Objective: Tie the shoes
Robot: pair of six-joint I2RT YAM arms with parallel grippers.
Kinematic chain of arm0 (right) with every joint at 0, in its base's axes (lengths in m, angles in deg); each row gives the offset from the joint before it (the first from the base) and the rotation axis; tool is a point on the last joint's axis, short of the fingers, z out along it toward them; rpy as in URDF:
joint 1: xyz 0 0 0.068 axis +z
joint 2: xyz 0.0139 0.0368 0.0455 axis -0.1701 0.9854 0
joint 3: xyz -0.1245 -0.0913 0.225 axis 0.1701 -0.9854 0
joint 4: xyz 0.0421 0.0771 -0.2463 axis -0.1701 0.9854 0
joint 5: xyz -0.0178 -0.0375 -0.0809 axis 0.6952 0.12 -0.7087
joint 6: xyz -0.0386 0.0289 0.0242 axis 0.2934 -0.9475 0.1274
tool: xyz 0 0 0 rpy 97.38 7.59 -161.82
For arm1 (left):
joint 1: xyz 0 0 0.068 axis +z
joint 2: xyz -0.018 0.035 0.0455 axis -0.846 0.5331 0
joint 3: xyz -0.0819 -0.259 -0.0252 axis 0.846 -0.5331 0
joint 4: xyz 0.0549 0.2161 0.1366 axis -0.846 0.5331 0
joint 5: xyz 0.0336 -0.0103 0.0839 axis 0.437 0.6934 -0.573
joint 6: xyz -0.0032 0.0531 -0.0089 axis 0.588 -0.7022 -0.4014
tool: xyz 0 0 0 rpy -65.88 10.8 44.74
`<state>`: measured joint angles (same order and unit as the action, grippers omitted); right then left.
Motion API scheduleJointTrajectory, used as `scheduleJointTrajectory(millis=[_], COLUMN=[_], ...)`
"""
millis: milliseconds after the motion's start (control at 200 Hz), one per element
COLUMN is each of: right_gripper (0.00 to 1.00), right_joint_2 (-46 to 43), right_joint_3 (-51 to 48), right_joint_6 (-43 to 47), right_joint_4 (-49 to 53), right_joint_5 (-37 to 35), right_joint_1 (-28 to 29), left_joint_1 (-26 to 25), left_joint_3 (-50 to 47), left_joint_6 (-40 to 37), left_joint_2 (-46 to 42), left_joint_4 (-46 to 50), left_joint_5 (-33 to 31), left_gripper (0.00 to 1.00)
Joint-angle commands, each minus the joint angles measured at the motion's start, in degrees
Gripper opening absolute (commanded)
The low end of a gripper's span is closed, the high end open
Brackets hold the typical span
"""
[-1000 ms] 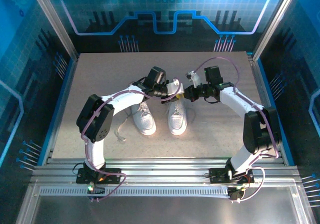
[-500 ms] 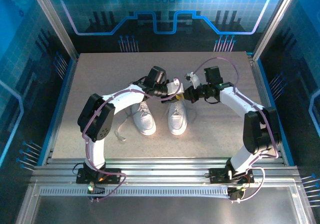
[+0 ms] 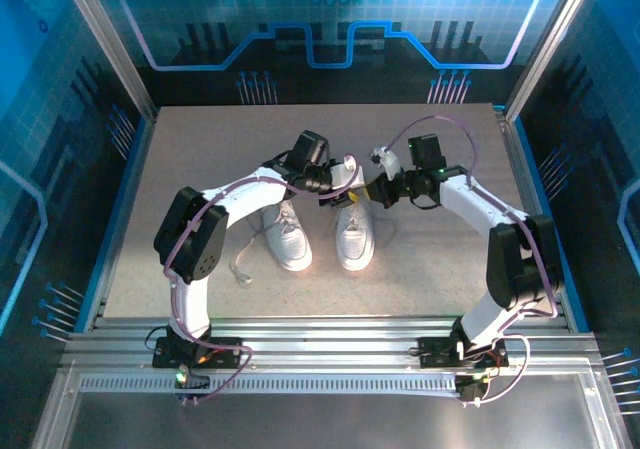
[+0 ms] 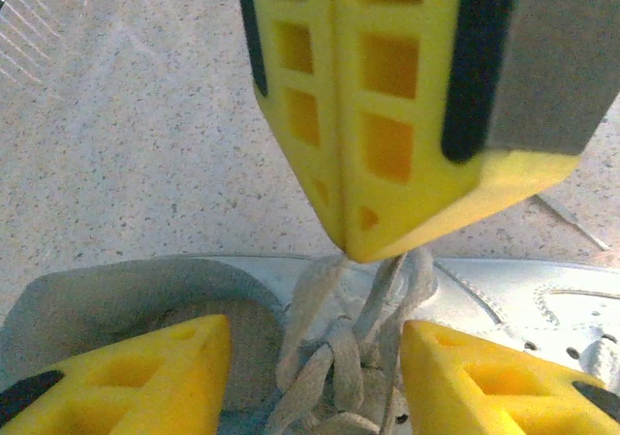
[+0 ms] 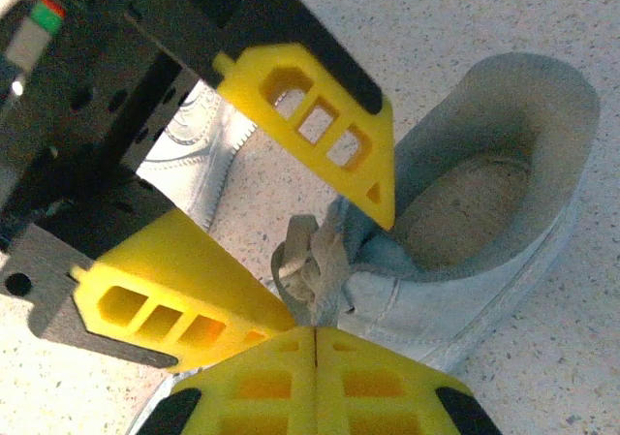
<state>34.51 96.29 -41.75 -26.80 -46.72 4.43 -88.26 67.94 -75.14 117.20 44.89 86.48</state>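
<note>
Two white shoes [image 3: 292,241] sit paired on the counter [image 3: 200,189]. My right claw [image 5: 316,357] pinches one shoe's laces [image 4: 308,295]; my left claw [image 4: 315,338] gapes astride them. Limp cord, I judge: take hold close to the shoe.

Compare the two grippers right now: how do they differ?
The left gripper has its fingers apart, gripping nothing; the right gripper is shut, pinching a lace. The left gripper flanks the laces on both sides; the right gripper meets them at its tip. Both hover over the same shoe.
</note>
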Motion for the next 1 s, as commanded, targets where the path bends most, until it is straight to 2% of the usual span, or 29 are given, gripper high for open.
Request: scheduleJointTrajectory(millis=[0,310,600,990], right_gripper=[0.0,0.0,0.0,0.0], right_joint_2=[-2.82,-3.55,-4.38,-5.66], right_joint_3=[-1.67,-2.28,-4.5,-6.55], right_joint_6=[3.52,5.86,8.81,12.28], right_joint_4=[-0.57,-0.3,-1.71,-2.83], right_joint_5=[-0.84,-3.46,-6.92,-9.39], right_joint_1=[0.8,1.77,2.57,4.24], left_joint_1=[0.36,0.45,0.16,-0.68], left_joint_3=[2.78,2.76,-2.03,-1.32], left_joint_6=[-1.7,-5.69,-11.6,-18.15], left_joint_2=[0.85,0.78,-1.66,-1.1], left_joint_4=[2.27,4.86,1.3,5.72], left_joint_5=[2.86,3.97,2.02,-0.45], left_gripper=[0.51,0.53,0.55,0.54])
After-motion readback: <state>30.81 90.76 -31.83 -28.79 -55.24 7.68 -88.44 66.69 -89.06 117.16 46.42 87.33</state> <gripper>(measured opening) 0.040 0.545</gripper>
